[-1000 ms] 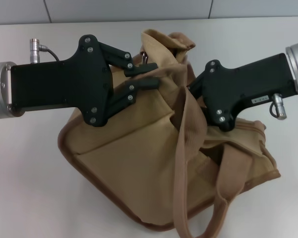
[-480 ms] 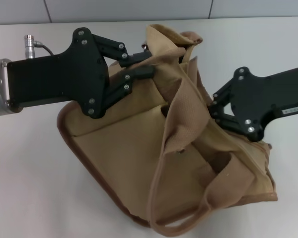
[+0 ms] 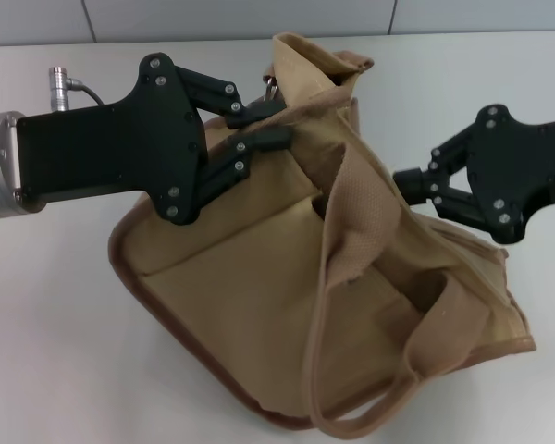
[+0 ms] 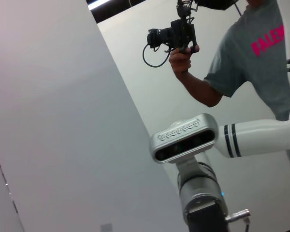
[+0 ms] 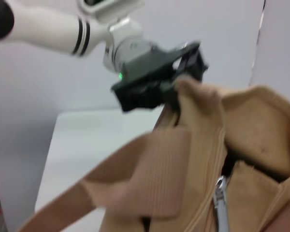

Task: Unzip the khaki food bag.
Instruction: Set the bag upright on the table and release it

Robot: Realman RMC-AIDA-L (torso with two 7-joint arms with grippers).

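The left end effector (image 3: pixel 264 129) stays clamped on the top edge of the boxy tan canvas food bag (image 3: pixel 259 296), tilted on the white tabletop (image 3: pixel 46 314). The right end effector (image 3: pixel 405 183), pinched on the zipper line, has drawn rightward, so the mouth looks wider and unzipping seems well along.

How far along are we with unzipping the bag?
Done: the left tool clamps one top end of the boxy tan canvas food bag. In hand: the right tool, shut, is at the bag's top; what it pinches is hidden. Left: closed zipper seems to remain beside the metal zipper pull, so unzipping looks unfinished.
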